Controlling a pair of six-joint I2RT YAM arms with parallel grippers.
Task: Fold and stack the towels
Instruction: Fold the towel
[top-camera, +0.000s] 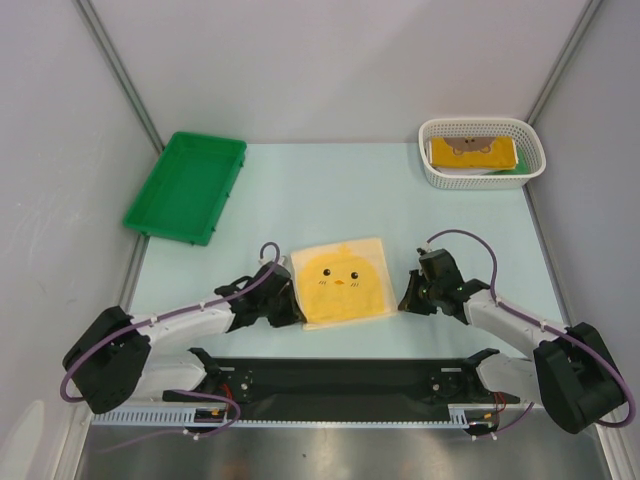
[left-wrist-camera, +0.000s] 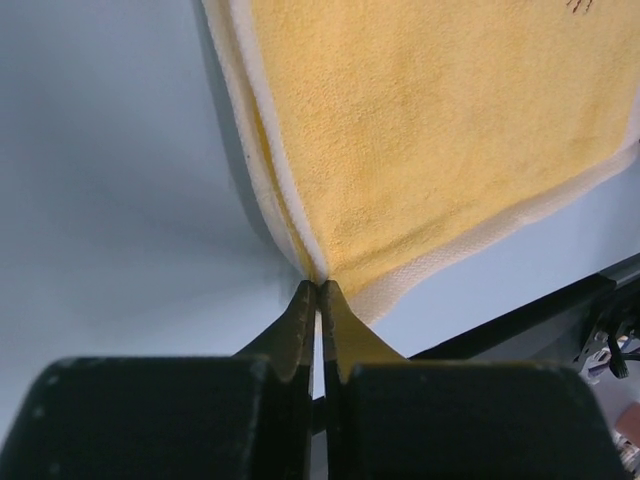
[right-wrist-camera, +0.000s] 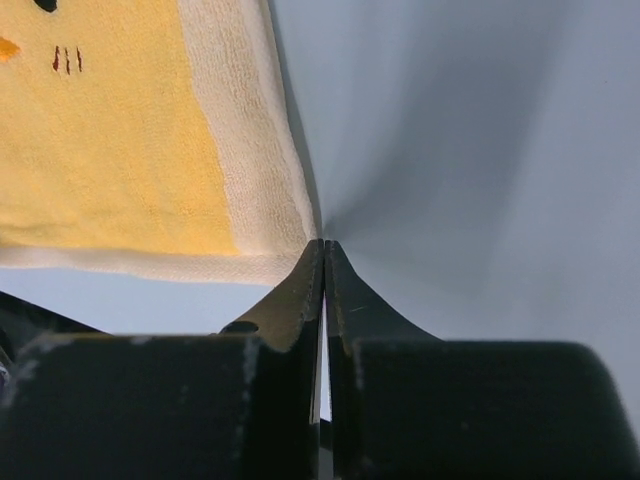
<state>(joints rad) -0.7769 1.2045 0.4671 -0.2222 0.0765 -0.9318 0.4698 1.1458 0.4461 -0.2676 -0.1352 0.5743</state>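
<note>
Left wrist: left pincer (left-wrist-camera: 318, 286) seemingly nips yellow towel (left-wrist-camera: 430, 130).

The pale blue-green flat table (top-camera: 300, 190) in front of me carries three things. Near its front middle lies a square yellow terry towel (top-camera: 345, 282) with a cream border and a chick's face printed on it, spread in a single layer and turned slightly askew. Beyond the towel and well off to its left sits a shallow rectangular green plastic tray (top-camera: 185, 190). Beyond the towel and well off to its right stands an oval white mesh basket (top-camera: 440, 178). Just nearer than the towel runs the long black base plate (top-camera: 340, 378) under my arms.
</note>
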